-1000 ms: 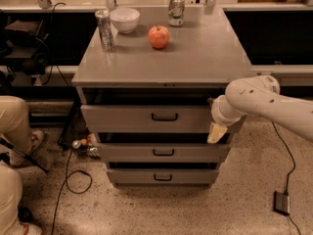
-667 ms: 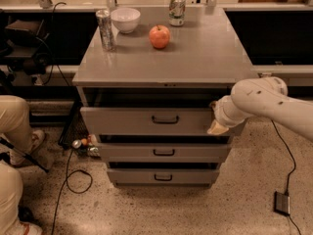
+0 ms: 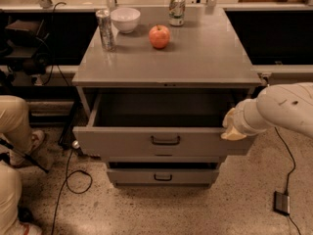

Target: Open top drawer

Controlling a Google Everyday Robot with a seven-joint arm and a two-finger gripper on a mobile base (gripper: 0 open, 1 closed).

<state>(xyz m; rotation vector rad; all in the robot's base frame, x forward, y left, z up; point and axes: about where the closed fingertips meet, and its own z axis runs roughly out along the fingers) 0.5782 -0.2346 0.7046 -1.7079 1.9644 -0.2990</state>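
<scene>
The top drawer [image 3: 122, 142] of the grey metal cabinet stands pulled well out, and its deep plain grey inside [image 3: 161, 109] shows. Its small black bar handle [image 3: 165, 140] sits at the centre of the front. My gripper [image 3: 233, 128], cream-coloured at the end of a white arm [image 3: 283, 106], is at the right end of the drawer front, against its top edge. A narrower lower drawer [image 3: 163, 176] with its own black handle is shut beneath.
On the cabinet top [image 3: 195, 58] stand a red apple [image 3: 159, 36], a white bowl [image 3: 125, 19] and two cans [image 3: 105, 30] [image 3: 176, 9]. A person's legs [image 3: 14, 126] are at the left. A cable [image 3: 73, 180] and a small black box [image 3: 282, 202] lie on the floor.
The top drawer has slid out from nearly shut to wide open. My gripper has stayed at its right end and moved toward the camera with it.
</scene>
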